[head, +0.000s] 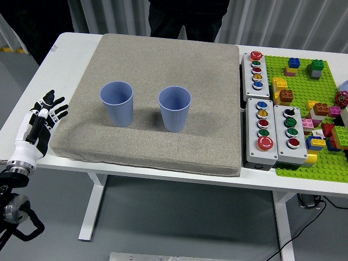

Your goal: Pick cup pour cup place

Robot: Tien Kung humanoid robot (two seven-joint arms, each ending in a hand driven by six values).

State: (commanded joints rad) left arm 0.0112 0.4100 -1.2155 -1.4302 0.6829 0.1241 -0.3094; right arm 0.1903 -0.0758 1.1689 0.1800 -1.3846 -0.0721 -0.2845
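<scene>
white table (65, 65) | grey mat (163, 81) on table, left and centre | three button boxes (266, 109) just right of mat | green brick plate (315, 109) at right edge, loaded with coloured bricks | person in dark clothes (185, 13) standing at far side
</scene>
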